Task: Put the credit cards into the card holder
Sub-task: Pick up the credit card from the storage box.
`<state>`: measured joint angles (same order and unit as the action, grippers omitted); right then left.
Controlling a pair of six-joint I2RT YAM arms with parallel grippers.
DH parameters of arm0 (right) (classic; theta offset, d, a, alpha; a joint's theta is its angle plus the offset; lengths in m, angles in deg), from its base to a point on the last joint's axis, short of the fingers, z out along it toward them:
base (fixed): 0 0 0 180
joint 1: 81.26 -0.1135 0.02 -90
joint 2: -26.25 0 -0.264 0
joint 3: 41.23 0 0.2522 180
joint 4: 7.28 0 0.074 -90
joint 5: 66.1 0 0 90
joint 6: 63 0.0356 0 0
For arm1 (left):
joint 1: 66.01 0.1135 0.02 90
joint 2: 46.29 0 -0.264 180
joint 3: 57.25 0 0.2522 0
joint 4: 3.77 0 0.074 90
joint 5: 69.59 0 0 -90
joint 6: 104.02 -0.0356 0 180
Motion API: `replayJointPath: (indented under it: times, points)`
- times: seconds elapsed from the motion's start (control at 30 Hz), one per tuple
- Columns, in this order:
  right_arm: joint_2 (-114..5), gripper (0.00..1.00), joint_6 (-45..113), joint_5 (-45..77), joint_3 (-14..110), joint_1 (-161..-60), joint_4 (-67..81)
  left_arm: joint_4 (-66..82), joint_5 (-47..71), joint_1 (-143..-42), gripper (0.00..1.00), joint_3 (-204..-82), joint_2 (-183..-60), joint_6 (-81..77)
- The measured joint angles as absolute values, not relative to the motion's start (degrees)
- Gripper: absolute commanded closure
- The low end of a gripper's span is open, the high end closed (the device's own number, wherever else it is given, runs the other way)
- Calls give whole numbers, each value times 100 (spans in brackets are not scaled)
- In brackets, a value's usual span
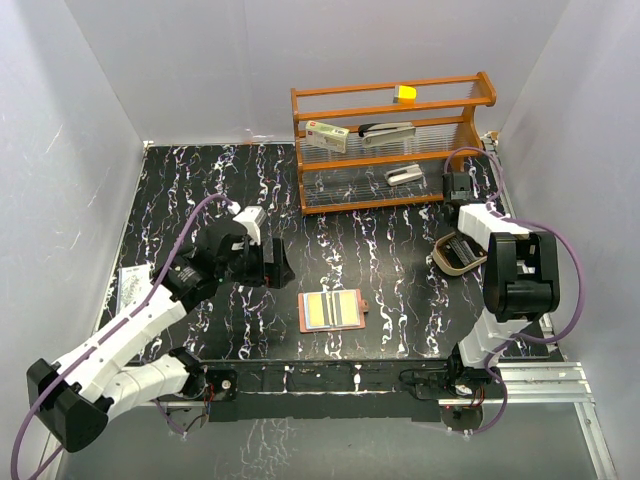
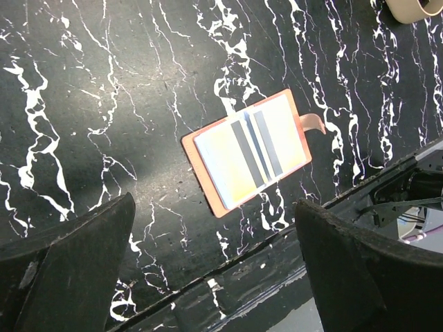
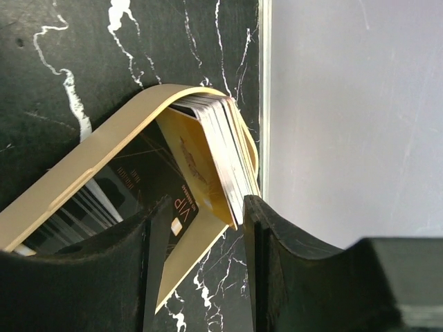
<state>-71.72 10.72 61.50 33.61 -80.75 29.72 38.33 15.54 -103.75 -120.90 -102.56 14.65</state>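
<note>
While the right gripper (image 3: 206,214) straddles the cards (image 3: 211,159) standing in the tray (image 3: 83,166), jaws narrow but apparently unclamped, several cards may lift together or spill. Left gripper (image 2: 214,207) hangs wide near the open holder (image 2: 302,135).

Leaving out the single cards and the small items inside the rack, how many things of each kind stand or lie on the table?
card holder: 1
tan oval tray: 1
wooden rack: 1
white printed packet: 1
Total: 4
</note>
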Motion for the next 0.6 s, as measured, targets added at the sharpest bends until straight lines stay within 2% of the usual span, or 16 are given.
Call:
replayJointPath:
  times: [0.2,0.6]
  points:
    - [-7277,60,992,6222,3361,-7918,2797,3835,1705,-10375,1,-11981,-10105,1427]
    - [-7336,73,898,6275,3361,-7856,2625,3820,1963,-10375,1,-11935,-9856,1408]
